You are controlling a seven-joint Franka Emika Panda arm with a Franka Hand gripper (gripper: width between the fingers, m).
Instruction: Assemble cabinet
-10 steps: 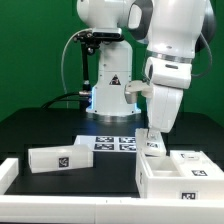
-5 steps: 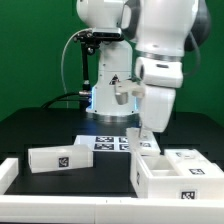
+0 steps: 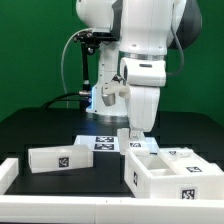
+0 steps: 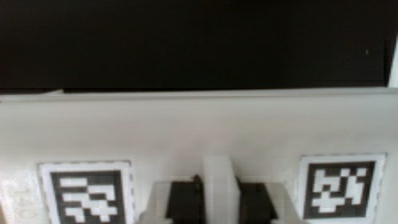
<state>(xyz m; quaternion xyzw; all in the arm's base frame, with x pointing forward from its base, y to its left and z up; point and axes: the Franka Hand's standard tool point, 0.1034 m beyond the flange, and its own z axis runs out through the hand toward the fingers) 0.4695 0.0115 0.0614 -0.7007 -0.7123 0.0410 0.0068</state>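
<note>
**A:** What sits at the exterior view's left?

**B:** A low white rail [image 3: 10, 172] at the front corner of the black table [image 3: 40, 125]. Just past it lies a loose white part [image 3: 45, 158], with one black-and-white tag [image 3: 63, 157] facing the camera.

**A:** And the middle?

**B:** The marker board [image 3: 108, 142] lies flat in front of the robot's base [image 3: 110, 90]. The arm [image 3: 145, 60] comes down over its right end.

**A:** The claw?

**B:** The gripper [image 3: 135, 138] points straight down at the back left corner of the cabinet body [image 3: 165, 178], touching it. Its fingers blend into the white wall, but they stand nearly closed, pinching it.

**A:** Where is that body?

**B:** At the exterior view's right, near the table's front edge. Its open side is up, inner walls show, and there are tags on its front and rim.

**A:** The wrist view?

**B:** Blurred. A white panel [image 4: 196, 125] with two tags fills the lower half, with black table beyond
</note>
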